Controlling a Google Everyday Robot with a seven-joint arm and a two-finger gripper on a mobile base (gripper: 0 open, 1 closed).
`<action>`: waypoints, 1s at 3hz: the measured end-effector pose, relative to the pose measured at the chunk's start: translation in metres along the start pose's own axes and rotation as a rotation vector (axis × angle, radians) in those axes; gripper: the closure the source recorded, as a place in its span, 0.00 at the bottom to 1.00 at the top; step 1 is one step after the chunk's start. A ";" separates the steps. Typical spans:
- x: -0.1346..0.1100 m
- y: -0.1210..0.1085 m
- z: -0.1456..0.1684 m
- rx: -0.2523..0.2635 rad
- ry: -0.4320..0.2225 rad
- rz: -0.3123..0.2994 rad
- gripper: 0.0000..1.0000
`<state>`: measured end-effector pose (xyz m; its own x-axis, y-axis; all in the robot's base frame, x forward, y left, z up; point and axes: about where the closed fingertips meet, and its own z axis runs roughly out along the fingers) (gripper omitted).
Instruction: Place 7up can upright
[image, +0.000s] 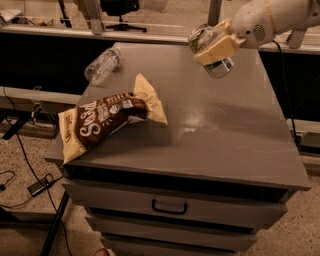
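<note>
The 7up can (212, 50) is a small silver can with green marks, held tilted in the air above the far right part of the grey cabinet top (220, 125). My gripper (216, 46) comes in from the upper right on a white arm and is shut on the can, its cream-coloured fingers (217, 47) wrapped across the can's middle. The can's top end points up and left, its lower end down and right.
A brown and cream snack bag (105, 117) lies on the left front of the top. A clear plastic water bottle (101, 65) lies on its side at the far left corner. Drawers (170, 206) are below the front edge. Cables lie on the floor at left.
</note>
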<state>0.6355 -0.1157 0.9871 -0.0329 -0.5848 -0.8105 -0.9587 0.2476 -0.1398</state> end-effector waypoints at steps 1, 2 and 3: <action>0.000 0.000 0.001 0.000 0.003 0.000 1.00; 0.004 -0.001 0.005 -0.009 -0.057 0.025 1.00; 0.025 0.000 0.017 -0.024 -0.240 0.091 1.00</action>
<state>0.6396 -0.1172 0.9576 -0.0544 -0.3600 -0.9314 -0.9614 0.2707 -0.0484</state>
